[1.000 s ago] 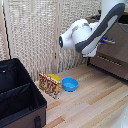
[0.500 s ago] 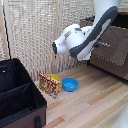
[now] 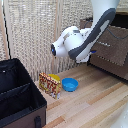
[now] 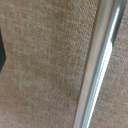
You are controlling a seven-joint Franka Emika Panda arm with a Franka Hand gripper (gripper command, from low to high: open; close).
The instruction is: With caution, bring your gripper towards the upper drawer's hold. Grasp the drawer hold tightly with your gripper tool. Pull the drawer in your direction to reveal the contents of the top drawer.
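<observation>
My pincer was wide open. The thin silvery bar handle (image 4: 97, 65) crossed the wide dark brown wooden drawer front (image 3: 111, 45), apparently not yet pulled open.

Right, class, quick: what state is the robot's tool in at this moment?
Tool: wide open. The wrist view shows the pale bar handle.
</observation>
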